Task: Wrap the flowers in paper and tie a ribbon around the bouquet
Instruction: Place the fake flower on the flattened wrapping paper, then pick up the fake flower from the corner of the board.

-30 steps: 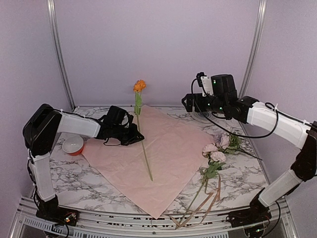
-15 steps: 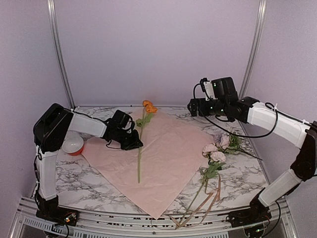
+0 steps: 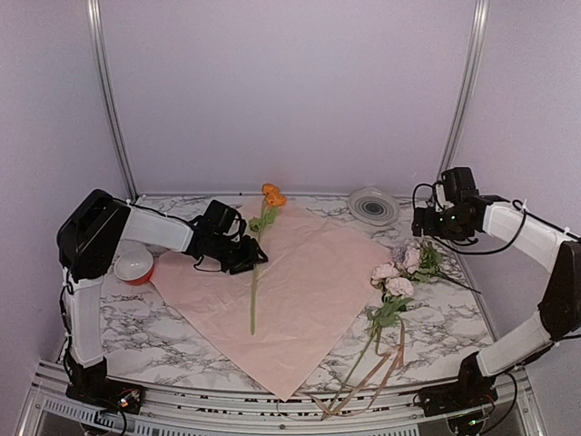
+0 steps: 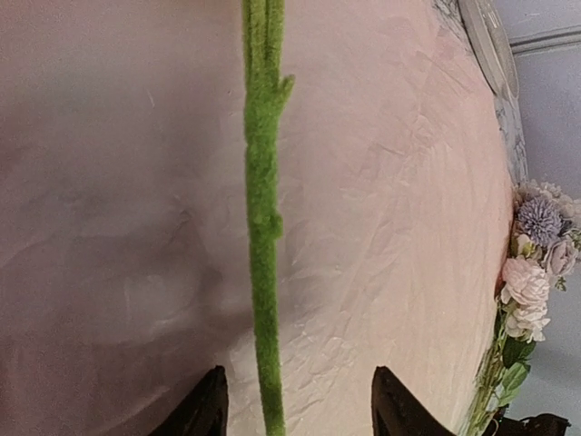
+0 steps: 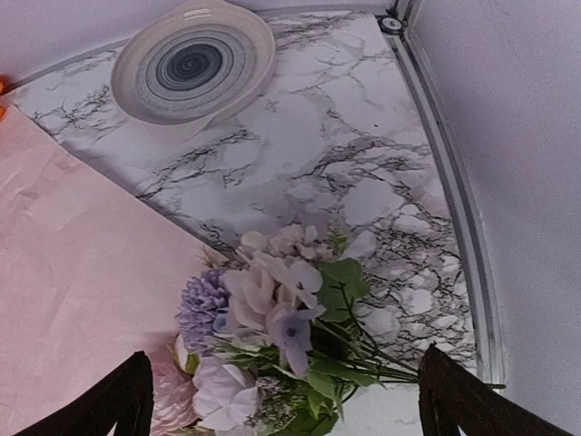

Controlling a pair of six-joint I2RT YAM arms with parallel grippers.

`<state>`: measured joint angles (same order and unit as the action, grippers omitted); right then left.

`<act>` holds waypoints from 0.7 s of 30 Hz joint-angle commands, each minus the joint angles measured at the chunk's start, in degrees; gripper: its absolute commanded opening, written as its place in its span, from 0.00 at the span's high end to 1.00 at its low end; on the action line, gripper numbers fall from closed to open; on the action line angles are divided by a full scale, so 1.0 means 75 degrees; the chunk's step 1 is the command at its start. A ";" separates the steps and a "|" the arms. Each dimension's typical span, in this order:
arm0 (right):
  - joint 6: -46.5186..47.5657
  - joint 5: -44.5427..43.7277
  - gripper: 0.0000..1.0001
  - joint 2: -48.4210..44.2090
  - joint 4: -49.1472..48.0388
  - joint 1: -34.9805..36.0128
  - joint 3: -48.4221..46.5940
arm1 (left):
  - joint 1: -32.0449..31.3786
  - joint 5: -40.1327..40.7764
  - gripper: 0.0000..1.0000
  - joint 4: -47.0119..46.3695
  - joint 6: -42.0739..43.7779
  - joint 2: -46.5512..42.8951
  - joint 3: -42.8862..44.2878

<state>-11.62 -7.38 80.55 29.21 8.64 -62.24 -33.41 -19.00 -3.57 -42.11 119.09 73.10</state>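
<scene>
**Layout, seen from above.** The paper lies flat mid-frame on a grey-veined marble table. The orange bloom rests at its upper corner, and the stem runs down the sheet. Pale roses lie at the paper's right edge, with the ribbon looped below them. Lilac walls and metal posts close the room. A red-and-white bowl sits at left and a ringed disc at upper right.

**Grippers.** My left gripper straddles the stem, fingers parted with a gap on each side, gripping nothing. My right gripper hovers over the roses, fingers spread wide and empty.

**Between views.** My wrist views best show a lilac-blue bloom among the roses, and the paper's crinkles. The left wrist view cuts off the stem's lower end. From above, my fingertips are too dark to tell apart.
</scene>
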 commanded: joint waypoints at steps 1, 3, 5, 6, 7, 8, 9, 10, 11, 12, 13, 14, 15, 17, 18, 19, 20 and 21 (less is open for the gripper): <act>0.0486 0.0182 0.01 -0.0316 0.0182 -0.0567 0.0130 | 0.0017 0.0633 0.42 0.0092 0.0115 -0.0766 -0.0297; 0.0419 0.0401 0.00 -0.0378 0.0087 -0.0861 0.0219 | -0.0011 0.0907 0.38 0.0078 0.0271 -0.1111 -0.0375; 0.0093 0.0819 0.02 -0.0485 0.0054 -0.1054 0.0305 | -0.0079 0.1183 0.33 0.0090 0.0514 -0.1473 -0.0470; -0.0076 0.1010 0.04 -0.0568 0.0048 -0.1068 0.0351 | -0.0126 0.1338 0.30 0.0090 0.0644 -0.1643 -0.0529; -0.0201 0.1366 0.09 -0.0674 0.0007 -0.1059 0.0448 | -0.0192 0.1475 0.20 0.0099 0.0783 -0.1878 -0.0579; -0.0353 0.1638 0.14 -0.0788 -0.0059 -0.1044 0.0589 | -0.0266 0.1612 0.18 0.0110 0.0941 -0.2046 -0.0628; -0.0505 0.1790 0.19 -0.0882 -0.0073 -0.0971 0.0718 | -0.0354 0.1776 0.18 0.0119 0.1106 -0.2204 -0.0684; -0.0635 0.1801 0.24 -0.0964 -0.0044 -0.0853 0.0818 | -0.0450 0.1947 0.17 0.0139 0.1242 -0.2345 -0.0737; -0.0753 0.1622 0.28 -0.1033 0.0136 -0.0683 0.0892 | -0.0534 0.2137 0.17 0.0153 0.1376 -0.2487 -0.0802; -0.0842 0.1369 0.32 -0.1073 0.0293 -0.0465 0.0946 | -0.0647 0.2317 0.17 0.0179 0.1503 -0.2600 -0.0830; -0.0911 0.1131 0.36 -0.1093 0.0455 -0.0230 0.1006 | -0.0664 0.2517 0.17 0.0203 0.1638 -0.2717 -0.0855; -0.1029 0.0974 0.38 -0.1096 0.0635 0.0020 0.1054 | -0.0886 0.2631 0.17 0.0226 0.1769 -0.2804 -0.0864; -0.1196 0.1022 0.39 -0.1092 0.0729 0.0211 0.1123 | -0.1012 0.2722 0.17 0.0244 0.1912 -0.2875 -0.0864; -0.1513 0.1639 0.42 -0.1158 0.0569 0.0451 0.1450 | -0.1161 0.2827 0.17 0.0285 0.2103 -0.2945 -0.0822; -0.1715 0.1772 0.42 -0.1212 0.0445 0.0583 0.1631 | -0.1215 0.2811 0.17 0.0291 0.2174 -0.2943 -0.0793; -0.1868 0.1744 0.41 -0.1276 0.0311 0.0772 0.1808 | -0.1252 0.2768 0.17 0.0305 0.2225 -0.2926 -0.0763; -0.1992 0.1648 0.37 -0.1268 0.0212 0.0948 0.1963 | -0.1298 0.2736 0.17 0.0307 0.2262 -0.2885 -0.0724; -0.2102 0.1601 0.32 -0.1214 0.0086 0.1016 0.2136 | -0.1334 0.2717 0.17 0.0326 0.2282 -0.2833 -0.0691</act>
<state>-21.52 3.64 72.38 31.46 13.41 -49.54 -42.70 -0.43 -2.90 -28.60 98.10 67.64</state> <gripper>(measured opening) 0.624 0.830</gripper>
